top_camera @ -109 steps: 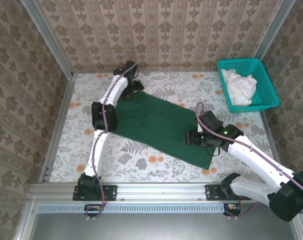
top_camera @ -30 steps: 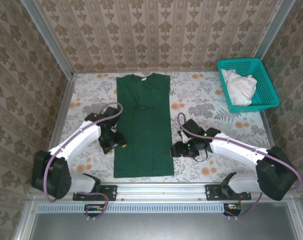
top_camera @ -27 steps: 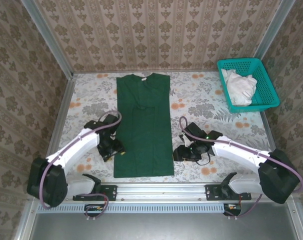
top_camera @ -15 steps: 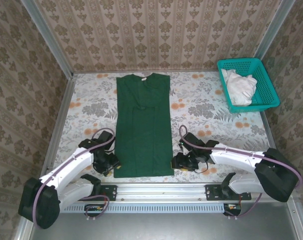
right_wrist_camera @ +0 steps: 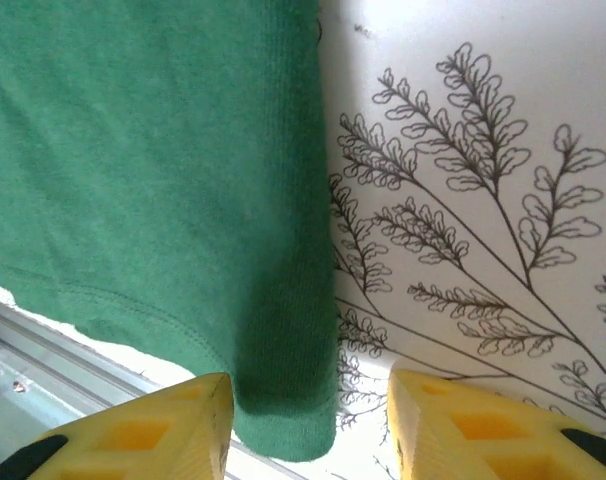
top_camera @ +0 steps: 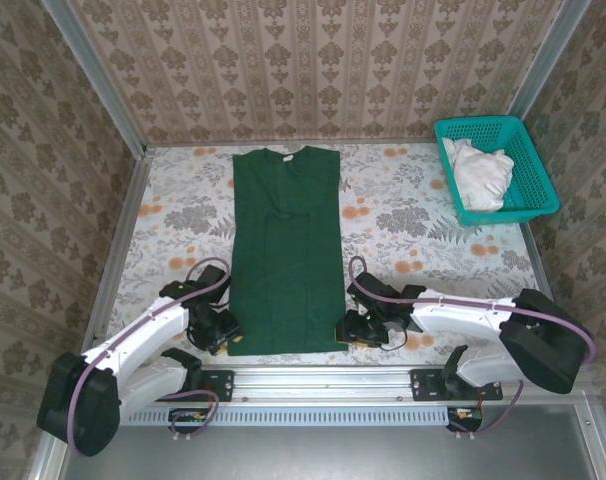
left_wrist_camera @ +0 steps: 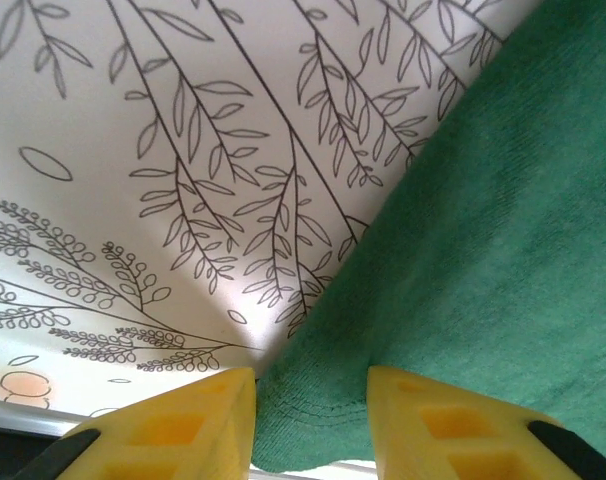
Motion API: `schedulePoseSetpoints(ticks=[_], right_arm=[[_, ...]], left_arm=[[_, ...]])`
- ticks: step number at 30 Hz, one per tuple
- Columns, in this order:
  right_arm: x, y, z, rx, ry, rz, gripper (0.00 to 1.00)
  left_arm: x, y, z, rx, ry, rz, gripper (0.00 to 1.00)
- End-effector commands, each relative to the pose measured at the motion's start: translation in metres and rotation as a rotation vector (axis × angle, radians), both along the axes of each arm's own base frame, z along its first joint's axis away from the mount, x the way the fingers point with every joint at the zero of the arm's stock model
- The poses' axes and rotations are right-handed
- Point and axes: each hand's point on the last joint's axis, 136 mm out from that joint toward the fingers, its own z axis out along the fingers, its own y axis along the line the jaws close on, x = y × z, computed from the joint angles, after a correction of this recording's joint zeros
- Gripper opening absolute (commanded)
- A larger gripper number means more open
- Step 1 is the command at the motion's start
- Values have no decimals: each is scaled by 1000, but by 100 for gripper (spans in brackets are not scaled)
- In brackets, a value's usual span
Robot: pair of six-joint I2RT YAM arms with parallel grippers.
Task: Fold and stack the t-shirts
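Left hand (left_wrist_camera: 311,405) parted astride t-shirt (top_camera: 288,250) corner, right hand (right_wrist_camera: 311,415) likewise, finger bases cropped.

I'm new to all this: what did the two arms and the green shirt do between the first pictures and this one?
The t-shirt, first lying slantwise, was laid straight, collar at the far end. Both arms then slid along its sides toward the near edge; the left gripper and right gripper now straddle its near hem corners, jaws open. The teal basket and its white cloth stayed put.

Dark green t-shirt (top_camera: 288,250), folded to a long narrow strip. Lies flat, collar far, hem near.
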Motion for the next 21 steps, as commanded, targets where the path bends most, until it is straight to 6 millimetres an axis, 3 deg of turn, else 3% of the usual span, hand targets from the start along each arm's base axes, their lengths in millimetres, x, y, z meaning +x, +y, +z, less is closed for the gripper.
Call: schedulePoseSetpoints(ticks=[1, 10, 14, 17, 21], right_arm=[[7, 10, 2, 13, -7, -5, 43], [7, 13, -7, 14, 6, 2, 24], [8, 11, -7, 6, 2, 2, 8], [11, 2, -6, -13, 7, -18, 0], [17, -10, 6, 19, -9, -58, 0]], left_arm=[[-7, -2, -2, -27, 8, -35, 32], [-10, -6, -10, -54, 15, -36, 17], [-8, -6, -8, -46, 9, -50, 0], [-2, -4, 3, -24, -13, -86, 0], [9, -4, 24, -2, -47, -167, 0]])
